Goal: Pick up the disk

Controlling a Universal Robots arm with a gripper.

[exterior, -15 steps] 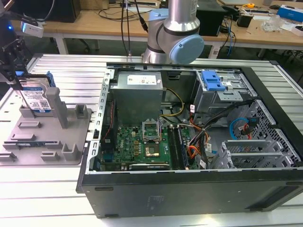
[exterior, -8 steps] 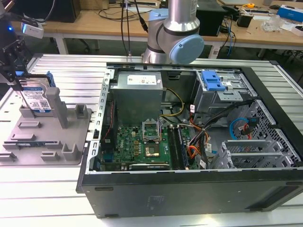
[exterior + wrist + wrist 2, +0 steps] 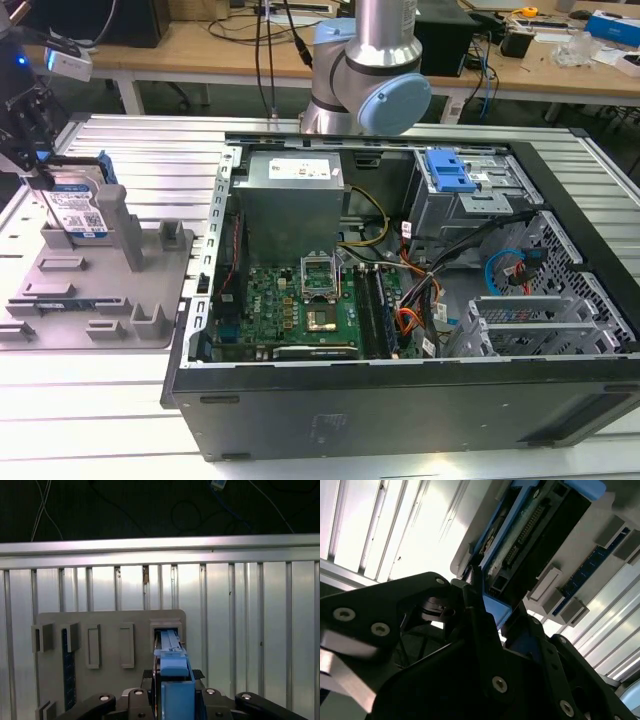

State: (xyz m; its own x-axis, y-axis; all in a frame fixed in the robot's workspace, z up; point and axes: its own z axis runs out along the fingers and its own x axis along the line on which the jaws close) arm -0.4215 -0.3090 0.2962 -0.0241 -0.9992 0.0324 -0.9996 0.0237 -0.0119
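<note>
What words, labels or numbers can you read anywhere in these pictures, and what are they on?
No text can be read as it stands.
White-and-blue label on the disk: print too small to read.
White sticker on top of the power supply: too small to read.
Green circuit board: markings too small to read.

Looks like a robotics lab or electronics workshop. A big black desktop computer case (image 3: pixel 400 420) sits opened up, its green motherboard (image 3: pixel 290 300) exposed, on a ribbed silver aluminium table (image 3: pixel 80 420), with a silver-and-blue robot arm (image 3: pixel 375 80) right behind it. Long wooden workbenches (image 3: pixel 200 48) at the back have black cables (image 3: pixel 262 60) dangling over them.
</note>
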